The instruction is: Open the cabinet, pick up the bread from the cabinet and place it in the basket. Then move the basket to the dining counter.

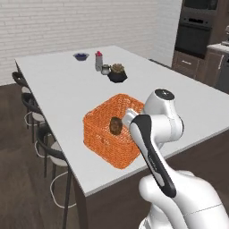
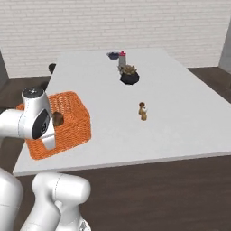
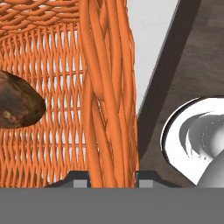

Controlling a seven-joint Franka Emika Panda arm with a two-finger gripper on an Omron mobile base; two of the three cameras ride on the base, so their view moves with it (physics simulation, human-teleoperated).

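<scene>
While resting on the dining counter [image 1: 62, 85], basket [image 1: 107, 134] holding bread [image 1: 116, 125], rim clamped between gripper [image 3: 112, 179] fingers

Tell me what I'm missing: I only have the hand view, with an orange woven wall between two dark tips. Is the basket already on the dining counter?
Observer: Yes. The basket sits near the corner of the dining counter, by its front edge.
Operator: Is that dark lump the bread, and is it inside?
Observer: Yes, the bread lies inside the basket.
Operator: What else is on that counter?
Observer: A small brown figure stands in the open middle; farther back are a dark pot with a plant, a bottle and a small bowl.
</scene>
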